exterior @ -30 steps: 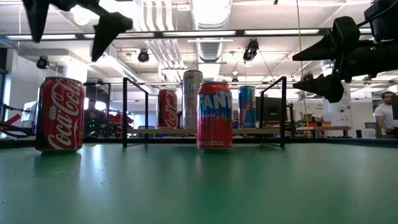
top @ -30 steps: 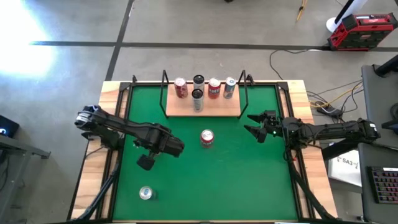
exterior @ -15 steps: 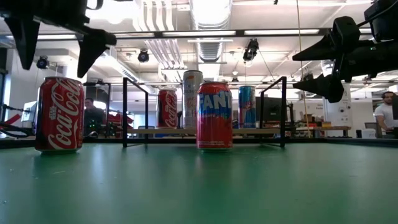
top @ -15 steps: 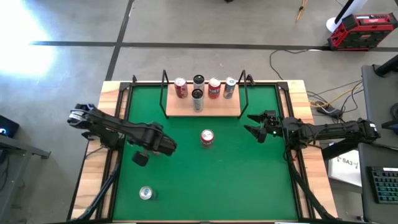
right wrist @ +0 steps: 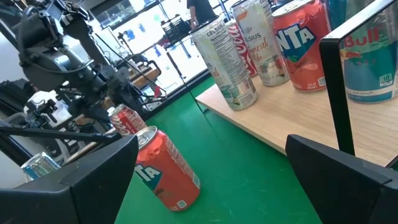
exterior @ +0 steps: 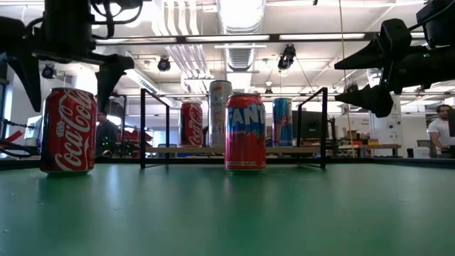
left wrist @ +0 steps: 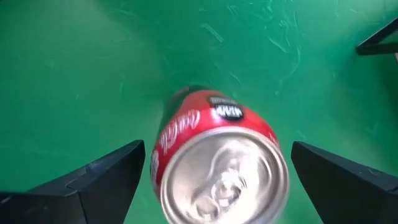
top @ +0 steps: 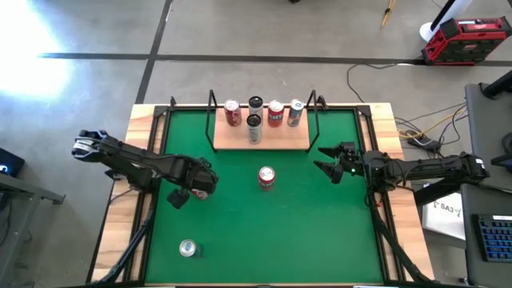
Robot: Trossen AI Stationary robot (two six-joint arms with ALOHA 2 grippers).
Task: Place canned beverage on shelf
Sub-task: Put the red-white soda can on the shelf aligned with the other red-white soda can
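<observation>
A red Coca-Cola can (top: 188, 249) stands upright on the green mat (top: 320, 232) at the left, about midway front to back. It also shows in the low view (exterior: 67, 131) and the left wrist view (left wrist: 217, 162). An orange Fanta can (top: 266, 177) stands upright at mid-mat. The wooden shelf (top: 280, 138) at the far edge holds several upright cans. My left gripper (top: 182, 197) is open and points down. It hangs above and a little beyond the Coca-Cola can, touching nothing (exterior: 67, 78). My right gripper (top: 326, 160) is open and empty, right of the Fanta can.
Black metal uprights (top: 213, 108) frame the shelf's two ends. There is bare mat between the Fanta can and the Coca-Cola can, and along the front right. Wooden table strips (top: 120, 224) border the mat. A person (exterior: 442, 128) stands far off in the room.
My left gripper has swung toward the table's left edge and come down. It now hangs over the area of the Coca-Cola can with its fingers still open. The cans and my right arm have stayed put.
</observation>
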